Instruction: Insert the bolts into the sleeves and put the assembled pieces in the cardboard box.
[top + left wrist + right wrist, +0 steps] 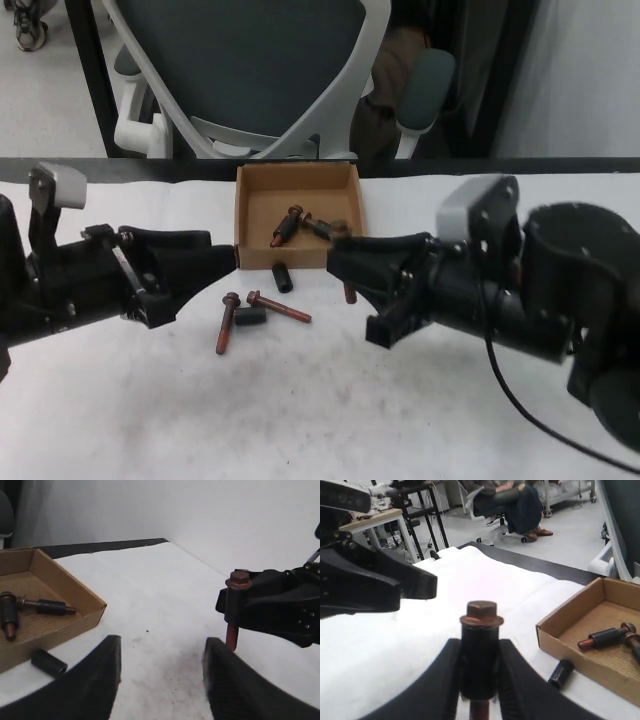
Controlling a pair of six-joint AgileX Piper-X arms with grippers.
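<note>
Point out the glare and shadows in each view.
High view: even light, hardly any shadow by the loose bolts on the white cloth. Right wrist view: cloth glares white behind the sleeved bolt in the right pincer. Left wrist view: soft shadow under the left pincer.

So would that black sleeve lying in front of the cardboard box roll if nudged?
Probably. The short black cylindrical sleeve lies on its side on the white bench, so a sideways nudge would likely roll it. It looks rigid and smooth, so perhaps slippery to grip.

Sleeved bolt (480, 647) stands upright, gripped; two assembled pieces (285, 227) lie in cardboard box (258, 256).
</note>
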